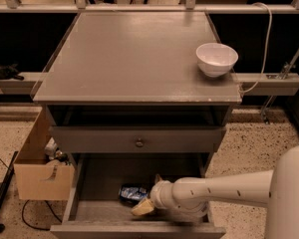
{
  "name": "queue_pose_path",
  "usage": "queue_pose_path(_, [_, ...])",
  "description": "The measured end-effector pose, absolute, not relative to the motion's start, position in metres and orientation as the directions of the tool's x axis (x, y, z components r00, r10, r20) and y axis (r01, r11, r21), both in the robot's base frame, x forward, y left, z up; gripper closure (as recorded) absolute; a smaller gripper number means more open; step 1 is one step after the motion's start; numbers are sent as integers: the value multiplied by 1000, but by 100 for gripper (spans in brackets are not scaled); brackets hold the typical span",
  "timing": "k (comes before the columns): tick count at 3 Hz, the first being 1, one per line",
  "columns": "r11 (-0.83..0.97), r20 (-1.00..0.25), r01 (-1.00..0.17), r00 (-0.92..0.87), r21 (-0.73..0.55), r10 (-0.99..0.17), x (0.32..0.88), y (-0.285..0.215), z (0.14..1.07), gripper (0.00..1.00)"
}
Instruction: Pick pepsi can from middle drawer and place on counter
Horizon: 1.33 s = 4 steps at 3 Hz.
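The pepsi can [132,193] lies on its side on the floor of the open middle drawer [104,183], near the middle. My gripper [143,204] reaches into the drawer from the right on a white arm and sits right against the can's right end, one pale fingertip [142,208] showing in front of it. The counter [134,54] is the flat grey top of the cabinet above.
A white bowl [217,59] stands on the counter's right side. A closed drawer front with a round knob [139,143] sits above the open drawer. A cardboard box [40,176] stands on the floor at the left. A white cable [263,44] hangs at the right.
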State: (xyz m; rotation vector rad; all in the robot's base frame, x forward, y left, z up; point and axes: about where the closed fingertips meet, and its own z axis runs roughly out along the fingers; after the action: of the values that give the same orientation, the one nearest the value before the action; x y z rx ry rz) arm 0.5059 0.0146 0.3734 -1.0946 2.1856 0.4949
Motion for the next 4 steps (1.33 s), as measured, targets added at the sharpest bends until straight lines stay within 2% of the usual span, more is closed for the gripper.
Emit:
queue_pose_path(1, [577,-688,-816,-443,43,-575,507,22,366,0])
queue_pose_path(4, [576,-688,-816,-442,43,-575,507,23,365,69])
